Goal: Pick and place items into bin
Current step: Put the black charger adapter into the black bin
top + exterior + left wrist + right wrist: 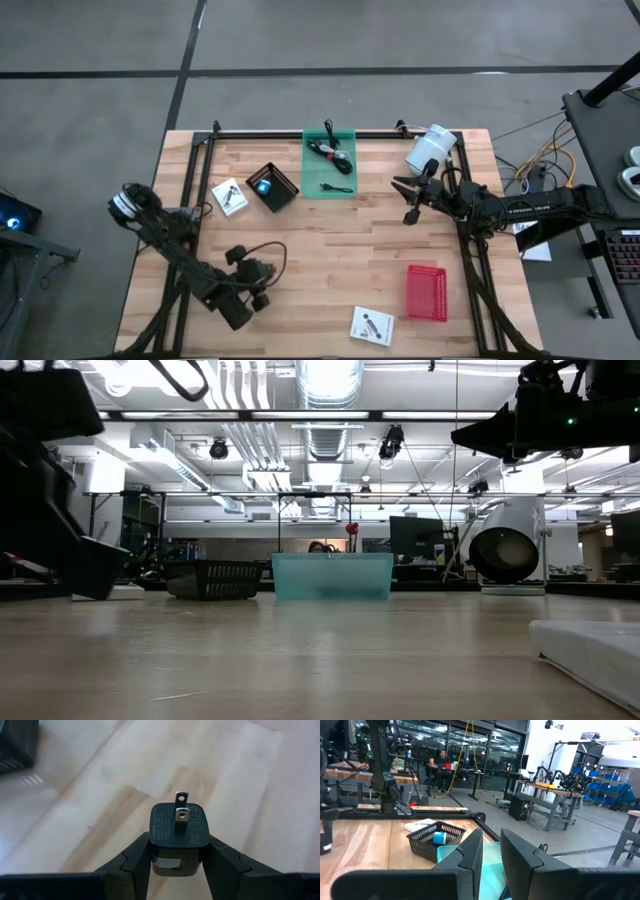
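My left gripper (176, 865) (258, 285), over the table's near left part, is shut on a small black plug adapter (179, 827) with two metal prongs. The green see-through bin (330, 163) (332, 576) stands at the far middle, with a coiled black cable (331, 150) and a small black piece (338, 187) inside. My right gripper (491, 851) (408, 198) hovers right of the bin, its fingers a little apart with nothing between them. A flat white packet (372, 325) lies near the front edge, another (229, 196) at the left. My left gripper pinches the adapter's black body by two opposite sides (154, 851) between its two fingers. The pronged face (182, 815) is turned toward the fingers' roots. The fingers slant downward, and the adapter is clear of the wood.
A black mesh basket (272, 187) (436, 840) with a blue thing inside stands left of the bin. A red basket (427, 292) sits at the near right. A white lamp-like cylinder (430, 148) (510, 550) is at the far right. Bare wood lies in the table's middle.
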